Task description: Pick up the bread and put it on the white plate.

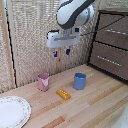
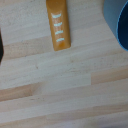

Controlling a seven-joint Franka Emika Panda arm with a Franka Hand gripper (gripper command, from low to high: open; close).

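One clamp (image 1: 61, 52) is hanging in the air at the end of the one white arm, well above the worktable (image 1: 95, 102); its two short dark-blue fingers are standing apart with a gap between them and nothing is sitting in that gap.

One toast (image 1: 63, 94) is lying flat on the planks, untouched, a small orange-yellow block near the middle of the exterior view; taking it as the clock's centre, one pink cup (image 1: 43, 81) is standing upright at about ten o'clock and one blue cup (image 1: 79, 81) is standing upright at about one o'clock, each near it but not touching.

One white crockery plate (image 1: 12, 111) with a speckled rim is resting on the table at about eight o'clock from the toast, well apart from it and partly cut off by the frame edge; a set of dark drawers (image 1: 111, 44) is standing at about two o'clock.

In the wrist view the toast (image 2: 58, 23) is showing four pale marks along its length, with the blue cup's rim (image 2: 119, 22) lying just beside it.
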